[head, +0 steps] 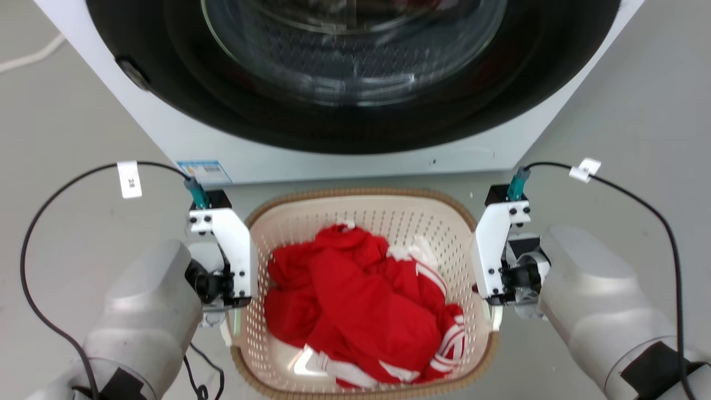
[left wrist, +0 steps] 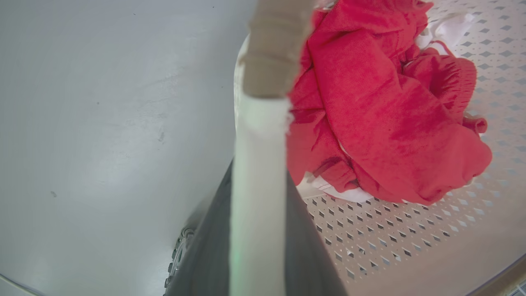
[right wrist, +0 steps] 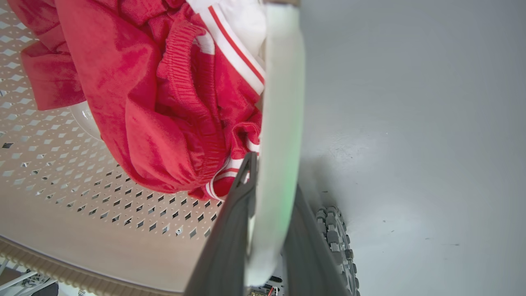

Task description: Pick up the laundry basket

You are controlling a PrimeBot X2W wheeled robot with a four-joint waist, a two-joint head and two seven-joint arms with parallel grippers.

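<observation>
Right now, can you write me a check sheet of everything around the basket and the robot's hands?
Surface: grey floor, a few tiny marks.
Job's things: laundry basket in front of the robot, holding red and white clothes; cannot tell if it is lifted.
Clutter: nothing seen.
Hands: left hand has a dark finger on each side of a white side handle, closed on it; right hand does the same on the other handle.
Cables: a black cable with a white tag loops from each wrist, left cable and right cable.
Surroundings: white washing machine just behind the basket; pale cord on the floor.
</observation>
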